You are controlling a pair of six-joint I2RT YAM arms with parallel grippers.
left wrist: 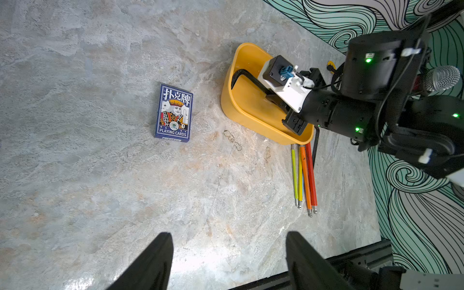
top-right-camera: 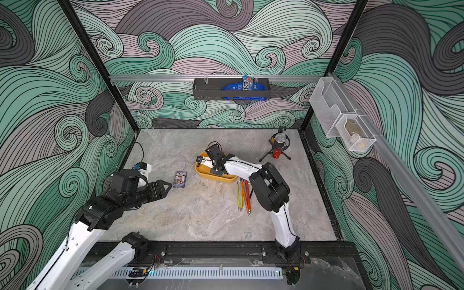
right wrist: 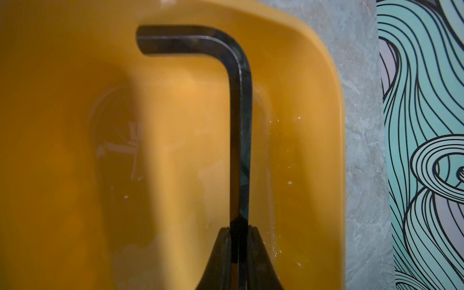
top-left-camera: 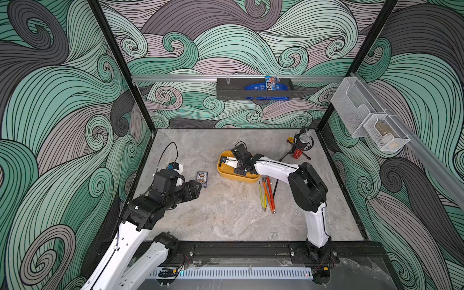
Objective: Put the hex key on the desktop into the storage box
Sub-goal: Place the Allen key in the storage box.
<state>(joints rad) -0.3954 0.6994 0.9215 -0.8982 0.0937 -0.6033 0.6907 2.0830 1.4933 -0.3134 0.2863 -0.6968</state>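
**Top view:** the right gripper (top-left-camera: pixel 224 162) dips into the storage box (top-left-camera: pixel 238 178) on the desktop (top-left-camera: pixel 226 213).
**Left wrist:** the left gripper (left wrist: pixel 228 234) is spread and holds nothing.
**Right wrist:** the right gripper's jaws pinch the long shank of the hex key (right wrist: pixel 239 125). Its bent end projects ahead, inside the box walls.

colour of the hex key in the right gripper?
Glossy black; the hex key shows best in the right wrist view.

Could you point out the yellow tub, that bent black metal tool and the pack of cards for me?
storage box (left wrist: pixel 248 103): left wrist view, on its bare inner floor.
hex key (right wrist: pixel 239 138): right wrist view, on the middle of its long shaft.
pack of playing cards (left wrist: pixel 173 113): left wrist view, on its printed front face.
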